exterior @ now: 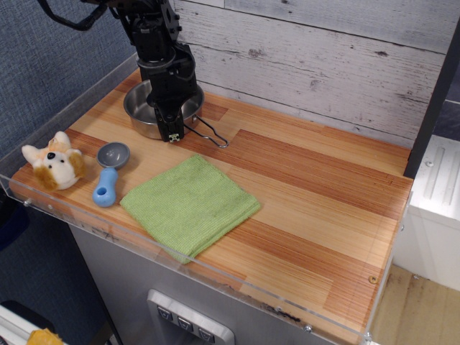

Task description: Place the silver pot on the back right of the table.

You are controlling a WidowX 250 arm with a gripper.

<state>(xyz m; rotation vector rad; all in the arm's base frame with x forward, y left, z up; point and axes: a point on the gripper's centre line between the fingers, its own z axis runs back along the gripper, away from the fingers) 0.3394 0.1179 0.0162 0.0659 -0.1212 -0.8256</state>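
The silver pot [141,116] stands at the back left of the table [316,180], its wire loop handle [213,134] pointing right and toward the front. My black gripper [172,132] reaches down from above over the pot's front right rim, where the handle joins. It is shut on the silver pot at that rim. The arm hides the middle of the pot.
A green cloth [190,204] lies at the front middle. A grey-and-blue scoop [108,180] and a plush toy [54,164] lie at the front left. A clear acrylic rim [215,277] edges the table and a plank wall [323,65] runs along the back.
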